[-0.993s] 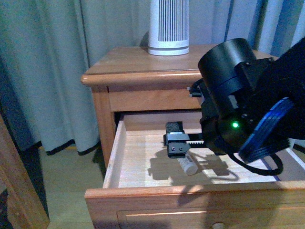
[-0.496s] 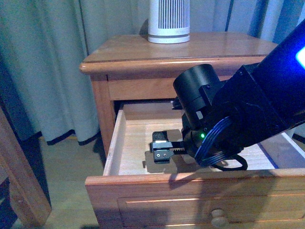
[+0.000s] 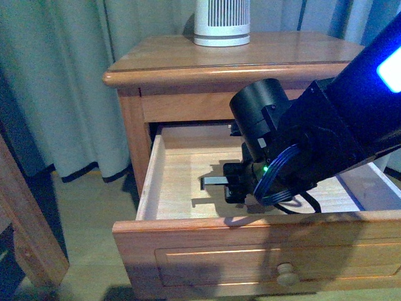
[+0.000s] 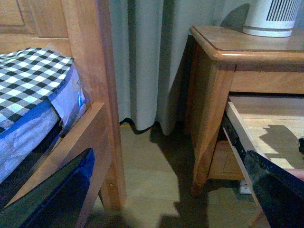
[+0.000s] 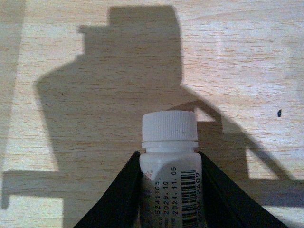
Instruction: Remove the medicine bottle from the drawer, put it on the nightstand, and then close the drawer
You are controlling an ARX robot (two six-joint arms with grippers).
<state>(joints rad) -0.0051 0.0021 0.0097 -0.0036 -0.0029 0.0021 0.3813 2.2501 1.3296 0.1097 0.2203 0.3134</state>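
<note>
In the right wrist view, my right gripper (image 5: 168, 154) is shut on the medicine bottle (image 5: 169, 175). The bottle is small and white, with a ribbed cap (image 5: 169, 126) and a barcode label, and the cap sticks out past the black fingers (image 5: 118, 194). Pale drawer floor (image 5: 237, 57) lies behind it. In the front view the right gripper (image 3: 212, 182) is inside the open drawer (image 3: 169, 188) of the nightstand (image 3: 263, 59), and my arm hides the bottle. My left gripper (image 4: 166, 199) hangs open over the floor between the bed and the nightstand (image 4: 209, 95).
A white ribbed cylinder device (image 3: 222, 25) stands at the back of the nightstand top. The drawer front (image 3: 207, 263) with its round knob (image 3: 286, 273) juts toward me. A wooden bed frame (image 4: 95, 95) with a checked mattress (image 4: 33, 76) is to the left. Grey curtains (image 3: 69, 81) hang behind.
The bottle lay on the drawer floor under the right gripper; the gripper went down onto it and shut on it. My arm now hides the bottle in the front view.
</note>
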